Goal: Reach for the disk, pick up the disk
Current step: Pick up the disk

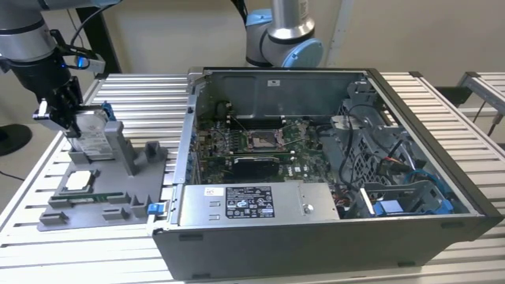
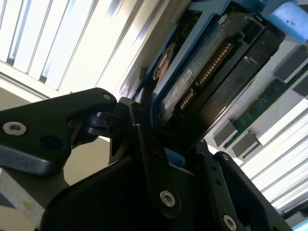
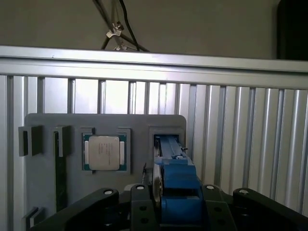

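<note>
The disk (image 1: 92, 133) stands on edge in a slot of the grey holder (image 1: 126, 171) at the exterior view's left. It is silver-grey with a white label and blue rails. My gripper (image 1: 70, 118) comes down from above and its black fingers (image 1: 55, 111) sit against the disk's upper end. In the first wrist view the fingers (image 3: 142, 204) press on both sides of the blue-railed disk (image 3: 174, 166), with the gripper (image 3: 175, 204) shut on it. The second wrist view shows the disk (image 2: 197, 77) from below, connector side visible, clamped in the gripper (image 2: 178, 161).
The holder also carries a small square silver chip (image 1: 79, 180) and a green memory stick (image 1: 88, 198). An open computer case (image 1: 465, 195) fills the middle and right, with a grey labelled box (image 1: 252, 204) at its front. A second arm (image 1: 284, 29) stands behind, on the slatted table (image 1: 142, 94).
</note>
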{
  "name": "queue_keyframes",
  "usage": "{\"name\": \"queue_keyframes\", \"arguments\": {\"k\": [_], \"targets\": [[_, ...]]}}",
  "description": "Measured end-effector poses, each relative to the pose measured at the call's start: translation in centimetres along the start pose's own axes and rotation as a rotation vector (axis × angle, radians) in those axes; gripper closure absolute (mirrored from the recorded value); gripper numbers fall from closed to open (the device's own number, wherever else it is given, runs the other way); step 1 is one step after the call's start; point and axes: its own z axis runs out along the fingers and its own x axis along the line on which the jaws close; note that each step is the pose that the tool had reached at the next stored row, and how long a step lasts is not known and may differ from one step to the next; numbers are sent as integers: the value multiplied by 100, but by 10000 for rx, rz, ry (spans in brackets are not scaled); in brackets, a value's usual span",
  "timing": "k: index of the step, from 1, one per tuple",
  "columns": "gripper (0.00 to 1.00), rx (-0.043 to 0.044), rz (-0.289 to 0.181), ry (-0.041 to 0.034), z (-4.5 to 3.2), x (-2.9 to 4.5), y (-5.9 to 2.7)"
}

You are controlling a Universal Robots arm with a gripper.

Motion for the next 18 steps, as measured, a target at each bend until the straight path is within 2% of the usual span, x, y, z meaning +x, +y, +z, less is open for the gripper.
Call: {"name": "queue_keyframes", "arguments": {"k": [12, 18], "targets": [[100, 3, 0, -9, -2, 0, 0], [100, 0, 0, -7, -30, -1, 1]]}}
